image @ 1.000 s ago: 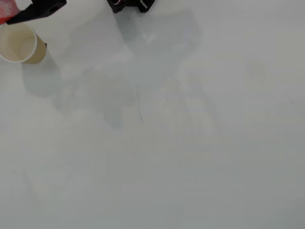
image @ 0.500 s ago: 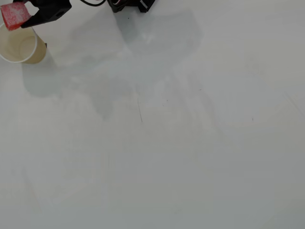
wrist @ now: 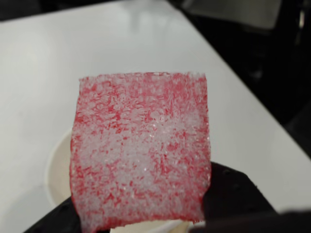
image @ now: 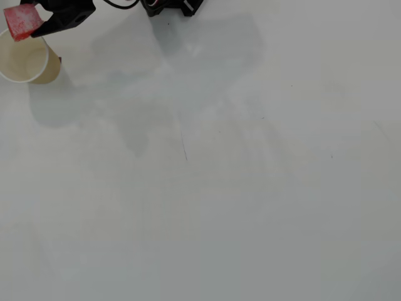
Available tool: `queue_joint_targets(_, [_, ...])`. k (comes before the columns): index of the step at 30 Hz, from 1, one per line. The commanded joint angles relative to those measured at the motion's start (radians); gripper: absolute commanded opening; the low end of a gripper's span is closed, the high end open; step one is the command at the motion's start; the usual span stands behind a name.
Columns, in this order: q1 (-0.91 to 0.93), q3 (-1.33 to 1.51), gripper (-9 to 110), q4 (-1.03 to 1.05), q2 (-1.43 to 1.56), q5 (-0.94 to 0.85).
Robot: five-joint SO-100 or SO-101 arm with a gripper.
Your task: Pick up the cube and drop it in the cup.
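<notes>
Filling the wrist view, red-pink cube point(wrist: 141, 150), white-speckled face.

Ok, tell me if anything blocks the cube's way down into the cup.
Nothing visible does. The gripper holds the cube over the cup's far rim; in the wrist view the cup's open mouth shows behind the cube.

Black hand point(image: 28, 22) at overhead view's top-left, seemingly clamped, fingertips mostly hidden
</notes>
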Motion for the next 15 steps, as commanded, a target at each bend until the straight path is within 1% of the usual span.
queue_joint_targets(1, [-0.011,-0.025,0,-0.017,0.012,-0.014])
queue_joint_targets(15, [-0.044,-0.112,0,-0.094,-0.161,-0.014])
